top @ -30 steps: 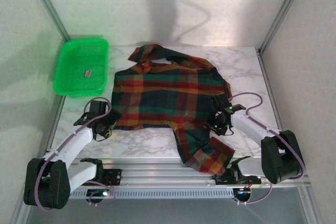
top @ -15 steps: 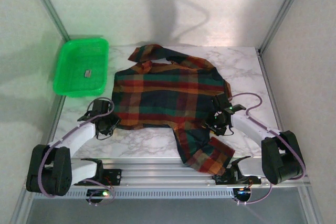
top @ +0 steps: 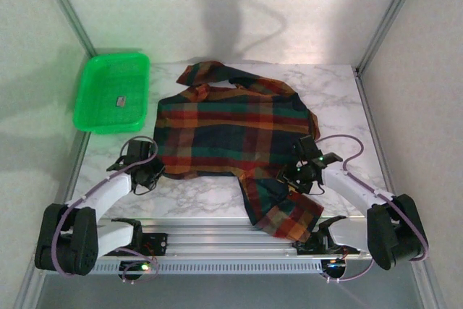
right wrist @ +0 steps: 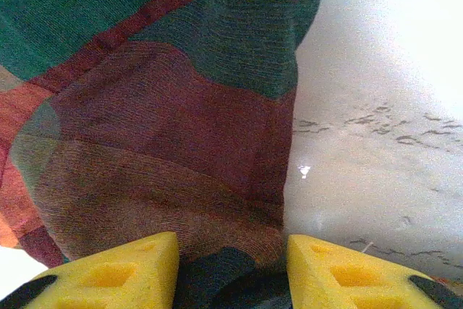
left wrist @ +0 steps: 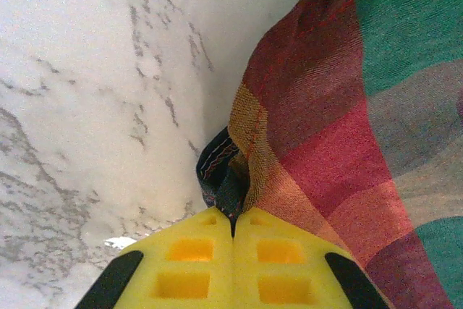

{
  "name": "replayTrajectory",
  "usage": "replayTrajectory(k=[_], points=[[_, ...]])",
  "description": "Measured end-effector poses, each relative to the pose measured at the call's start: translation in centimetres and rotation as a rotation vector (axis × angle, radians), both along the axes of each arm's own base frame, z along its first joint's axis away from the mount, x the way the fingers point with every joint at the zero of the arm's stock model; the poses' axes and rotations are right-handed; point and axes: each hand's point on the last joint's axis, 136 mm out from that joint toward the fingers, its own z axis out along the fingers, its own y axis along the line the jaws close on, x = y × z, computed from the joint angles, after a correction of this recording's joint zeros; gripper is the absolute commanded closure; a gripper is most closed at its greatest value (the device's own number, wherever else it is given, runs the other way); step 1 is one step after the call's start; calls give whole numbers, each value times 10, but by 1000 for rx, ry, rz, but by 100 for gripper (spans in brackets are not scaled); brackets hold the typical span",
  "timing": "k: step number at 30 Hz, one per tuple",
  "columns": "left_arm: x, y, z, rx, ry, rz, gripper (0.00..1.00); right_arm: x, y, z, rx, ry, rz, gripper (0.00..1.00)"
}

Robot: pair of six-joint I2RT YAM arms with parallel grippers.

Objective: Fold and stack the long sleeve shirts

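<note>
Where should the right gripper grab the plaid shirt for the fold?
Its right side edge, approached low from the bare table side. The shirt lies flat, so only the edge offers a pinchable lip; the left gripper pinches its near-left corner likewise.

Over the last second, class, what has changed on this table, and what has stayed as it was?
The left gripper edged toward the plaid shirt and shut on its near left hem. The right gripper shifted slightly nearer, jaws apart over the shirt's right edge. The shirt stayed spread out, and the green tray did not move.
</note>
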Motion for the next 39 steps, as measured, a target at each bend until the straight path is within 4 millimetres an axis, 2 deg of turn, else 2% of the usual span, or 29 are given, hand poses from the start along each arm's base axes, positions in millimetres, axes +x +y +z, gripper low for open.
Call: replayTrajectory(k=[1, 3, 6, 10, 17, 20, 27, 34, 39], points=[[-1, 0, 1, 0, -3, 0, 100, -2, 0, -1, -1, 6, -1, 67], [-1, 0, 4, -1, -14, 0, 100, -4, 2, -2, 4, 14, -4, 85], [0, 0, 11, -3, -40, 0, 100, -5, 3, -2, 5, 19, -3, 100], [-2, 0, 22, -5, -65, 0, 100, -4, -1, 7, -18, 15, -9, 100], [10, 1, 76, -6, -193, 5, 100, 12, -2, 66, -10, -95, -2, 100], [12, 1, 89, -3, -220, 4, 100, 8, -7, 73, -22, -82, -8, 100], [9, 2, 92, 6, -205, 1, 100, 4, -15, 84, -36, -56, -10, 100], [26, 1, 101, 24, -200, -25, 100, 25, -14, 94, -35, -50, -6, 100], [43, 0, 130, 40, -266, -52, 100, 42, -17, 112, -17, -84, -5, 100]])
